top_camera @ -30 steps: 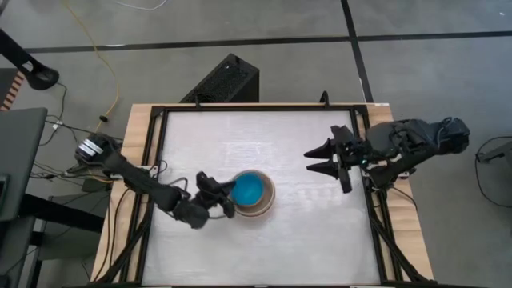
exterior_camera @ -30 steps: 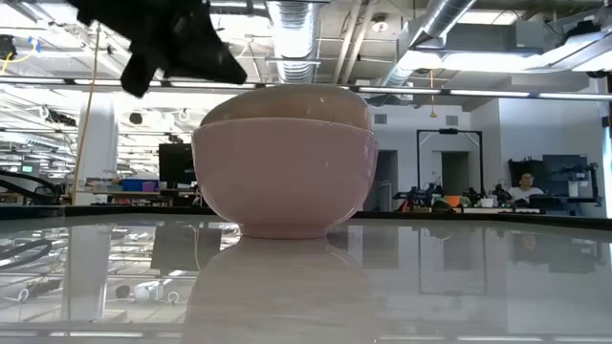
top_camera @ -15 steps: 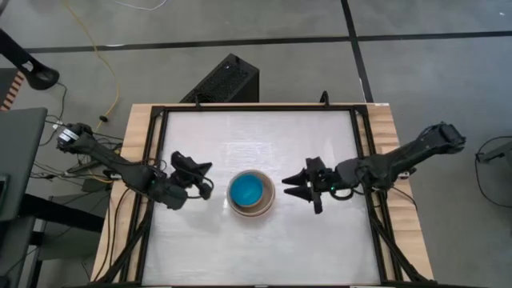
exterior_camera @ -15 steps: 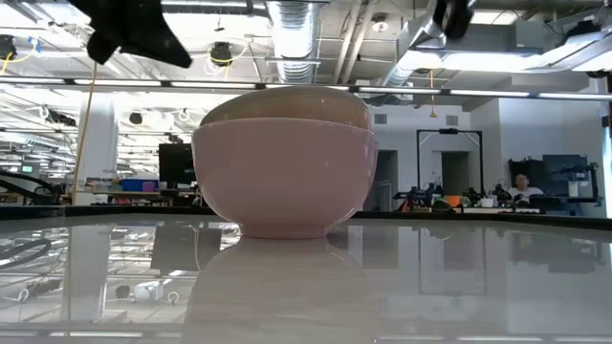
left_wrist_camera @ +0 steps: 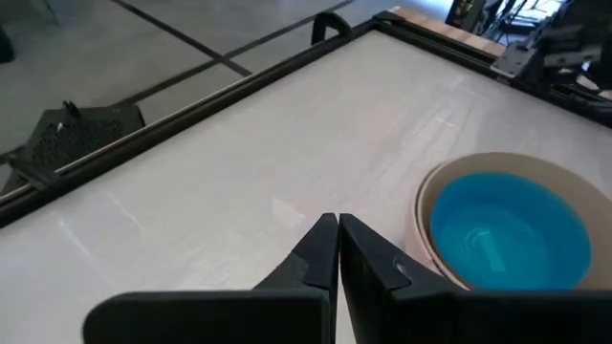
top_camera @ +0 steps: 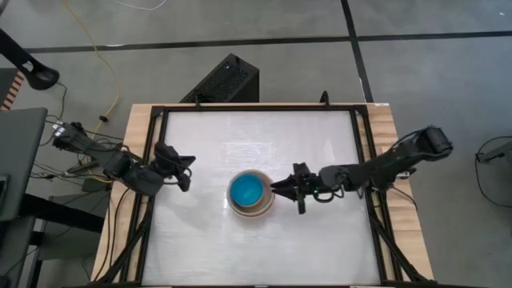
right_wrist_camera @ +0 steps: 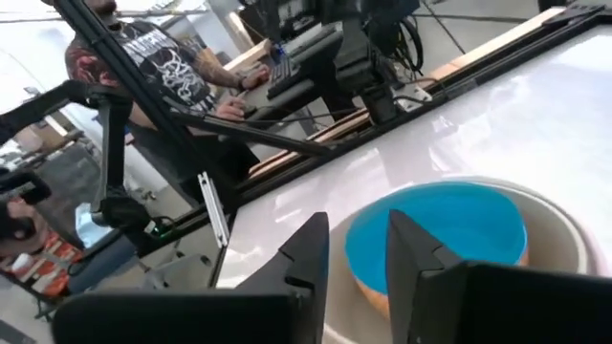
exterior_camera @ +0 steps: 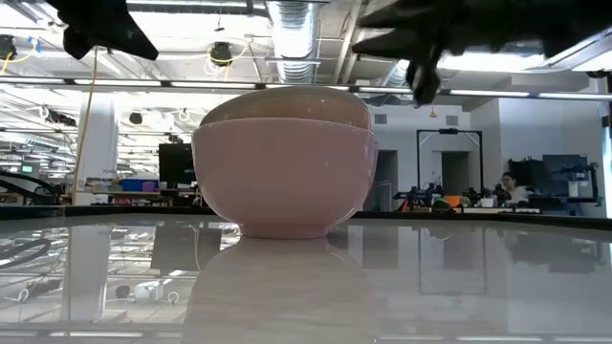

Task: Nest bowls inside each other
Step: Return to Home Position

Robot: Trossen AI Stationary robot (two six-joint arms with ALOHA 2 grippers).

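The bowls stand nested in one stack [top_camera: 251, 194] near the table's middle: a blue bowl [right_wrist_camera: 435, 234] sits inside a beige one [left_wrist_camera: 430, 205], and the low view shows a pink bowl [exterior_camera: 285, 182] outermost, its base on the white table [top_camera: 320, 240]. My right gripper [top_camera: 278, 188] hovers level at the stack's right side, well above rim height, open by a narrow gap [right_wrist_camera: 356, 250] and holding nothing. My left gripper [top_camera: 184, 166] is shut and raised to the left of the stack [left_wrist_camera: 337, 239].
A black rail [top_camera: 260, 107] frames the table. A black box [top_camera: 228, 80] sits on the floor beyond the far edge. In the right wrist view a person [right_wrist_camera: 163, 67] sits at a desk past the table's left side.
My right gripper has come down from high at the table's right and moved left to well above the stack's right rim, its fingers narrowing. My left gripper, still shut, has drawn away from the stack toward the table's left edge and risen. The stack has not moved.
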